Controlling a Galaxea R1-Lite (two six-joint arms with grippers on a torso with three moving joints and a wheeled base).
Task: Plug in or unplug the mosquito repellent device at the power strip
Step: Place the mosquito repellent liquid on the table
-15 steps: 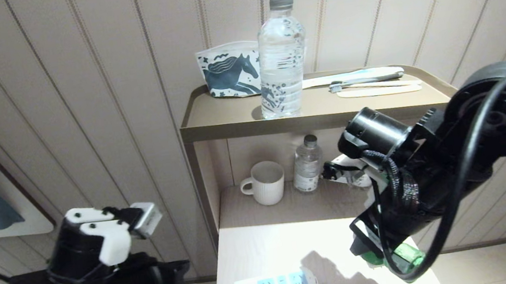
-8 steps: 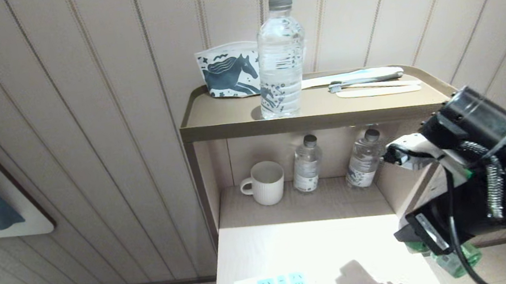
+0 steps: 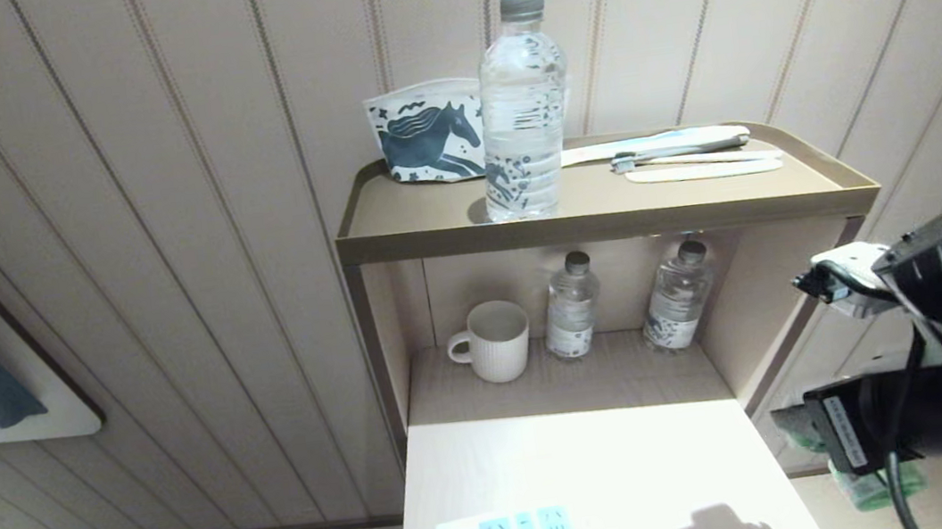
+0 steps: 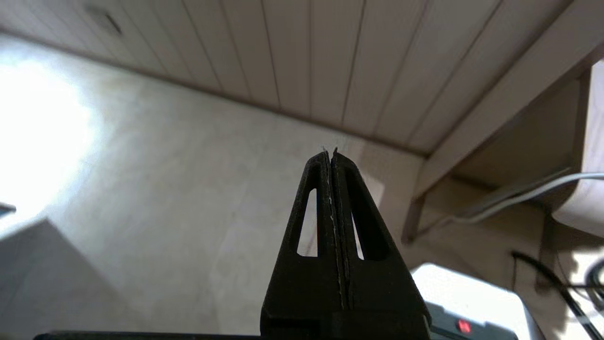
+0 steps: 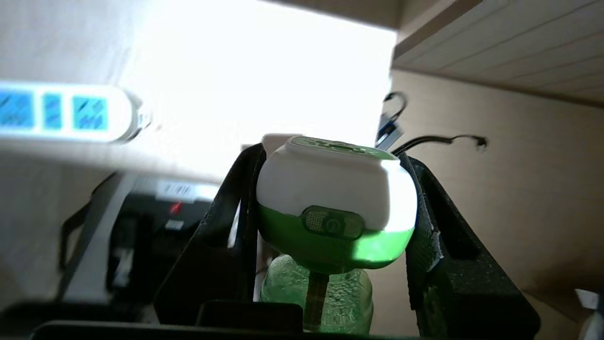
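I see my right pincer point(image 5: 330, 208) clamping the mosquito repellent device point(image 5: 336, 198), its long axis between the jaws, bottle toward the wrist; the power strip point(image 5: 61, 112) lies apart beside it.

My left pincer point(image 4: 330, 163) is pressed closed, empty.

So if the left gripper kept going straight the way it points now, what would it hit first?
The left gripper, shut and empty, points at bare pale floor short of the panelled wall. Nothing stands in that line, so it would probably meet the floor first, though depth is hard to judge.
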